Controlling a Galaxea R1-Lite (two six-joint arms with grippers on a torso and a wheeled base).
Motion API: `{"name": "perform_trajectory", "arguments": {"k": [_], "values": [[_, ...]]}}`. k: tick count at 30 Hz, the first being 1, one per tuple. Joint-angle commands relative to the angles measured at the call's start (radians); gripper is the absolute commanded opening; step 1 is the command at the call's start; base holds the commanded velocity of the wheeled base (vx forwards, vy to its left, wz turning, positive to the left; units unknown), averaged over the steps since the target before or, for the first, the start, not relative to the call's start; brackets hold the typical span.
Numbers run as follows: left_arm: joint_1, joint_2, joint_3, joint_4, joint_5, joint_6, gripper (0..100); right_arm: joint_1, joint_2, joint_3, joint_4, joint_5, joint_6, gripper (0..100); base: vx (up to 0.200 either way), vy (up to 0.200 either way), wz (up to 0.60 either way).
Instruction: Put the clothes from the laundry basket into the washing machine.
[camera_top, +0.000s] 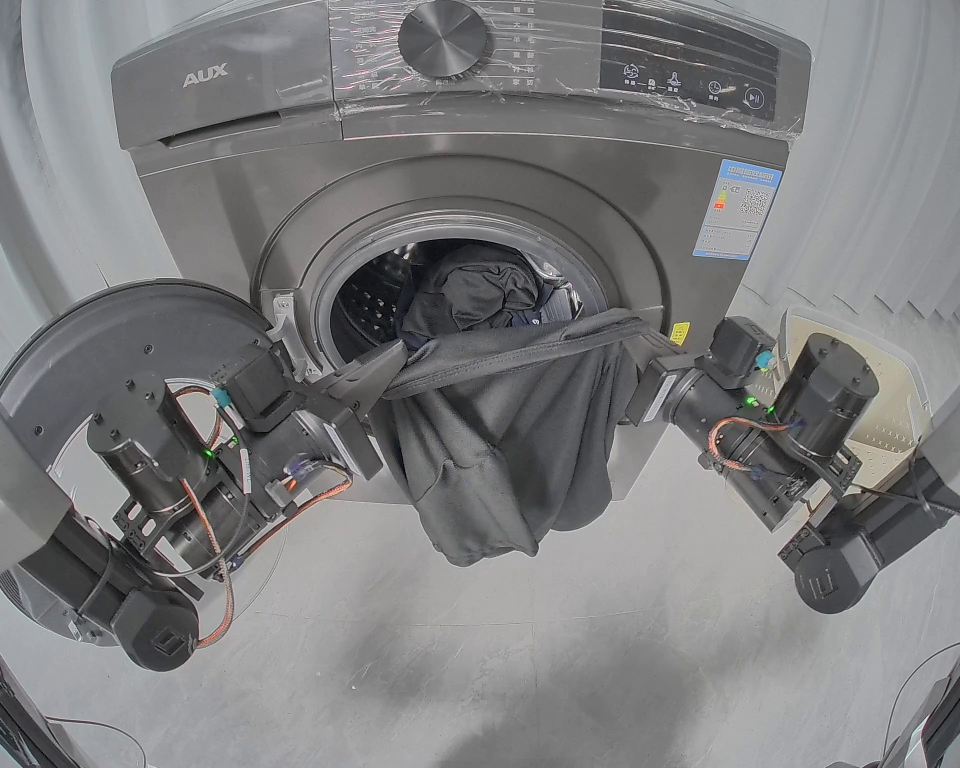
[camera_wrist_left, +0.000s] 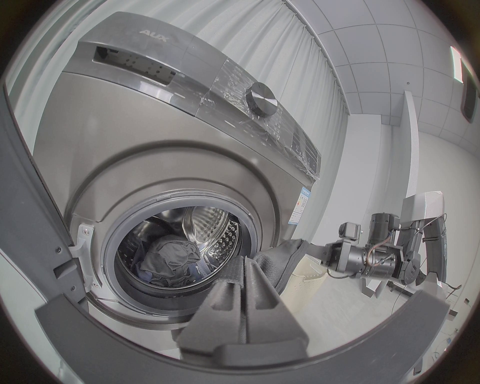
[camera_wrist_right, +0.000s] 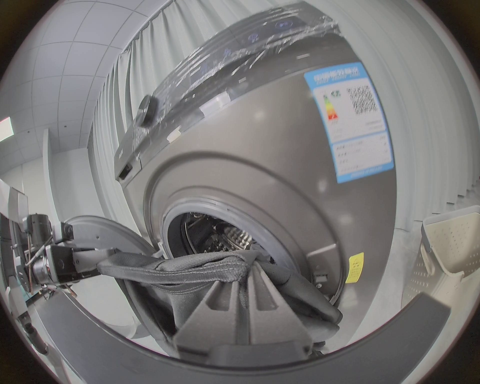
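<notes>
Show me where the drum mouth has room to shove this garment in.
Free: the upper drum, between the top of the door seal and the pile of clothes, plus a gap at the pile's left. Crowded: the lower mouth, where the dark garment stretches between left claw and right claw.

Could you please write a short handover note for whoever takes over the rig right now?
Left gripper: shut on the dark garment.
Right gripper: shut on its other end.
The garment hangs stretched between them before the washing machine opening, door open.
Done: dark clothes lie in the drum.
To do: push this garment in; check the laundry basket.
</notes>
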Motion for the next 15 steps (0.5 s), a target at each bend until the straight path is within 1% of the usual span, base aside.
{"name": "perform_trajectory", "arguments": {"k": [1,5,10,15], "values": [[0.000,-0.060,0.032,0.000,0.002,0.001,0,-0.004,-0.089,0.007,0.006,0.001,0.002,0,0.000,0.000,0.00],[0.006,-0.074,0.035,0.000,0.006,0.001,0,-0.004,-0.098,-0.005,0.006,-0.001,0.002,0,0.000,0.000,0.00],[0.009,-0.100,0.033,0.000,0.012,0.004,0,-0.001,-0.103,0.002,-0.004,-0.010,-0.001,0,0.000,0.000,0.00],[0.009,-0.110,0.021,0.000,0.013,0.032,0,0.004,-0.130,0.001,-0.001,-0.010,-0.001,0,0.000,0.000,0.00]]}}
